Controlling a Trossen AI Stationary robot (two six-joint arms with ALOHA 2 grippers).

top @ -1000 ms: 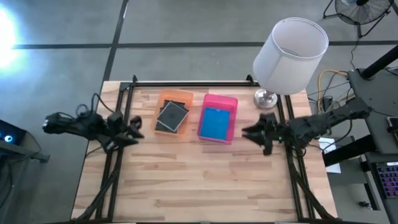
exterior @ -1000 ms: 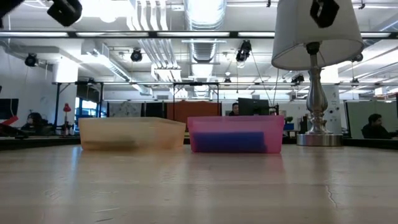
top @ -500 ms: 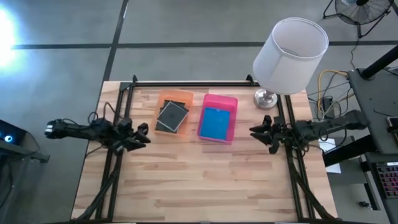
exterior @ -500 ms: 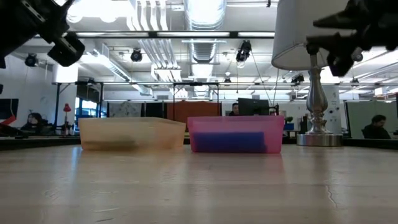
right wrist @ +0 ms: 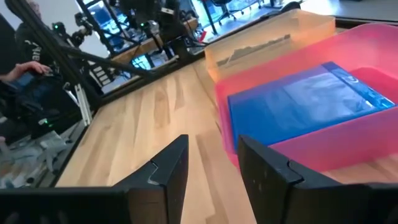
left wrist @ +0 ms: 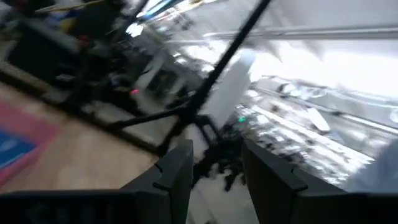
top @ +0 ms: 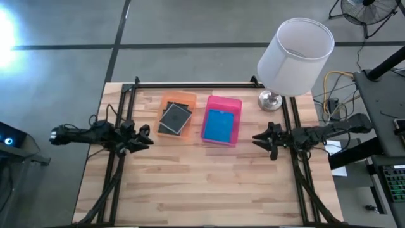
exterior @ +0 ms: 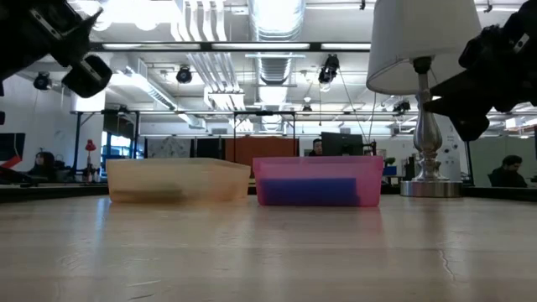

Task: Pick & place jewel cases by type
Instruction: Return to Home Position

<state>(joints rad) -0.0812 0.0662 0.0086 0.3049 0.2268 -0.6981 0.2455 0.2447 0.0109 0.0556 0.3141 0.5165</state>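
A bright blue jewel case [top: 219,126] lay flat in the pink tray [top: 225,101]; the mark on its corner was too small to read. Two dark jewel cases [top: 174,118] lay overlapped in the orange tray [top: 179,97]. The left hand [top: 145,135] and the right hand [top: 257,138] hovered at the worktop [top: 209,183] sides, fingers apart, holding nothing.

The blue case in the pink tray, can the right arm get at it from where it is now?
Probably yes: the right tool hangs open and empty beside the pink tray, the blue case lies uncovered, and nothing stands between them.
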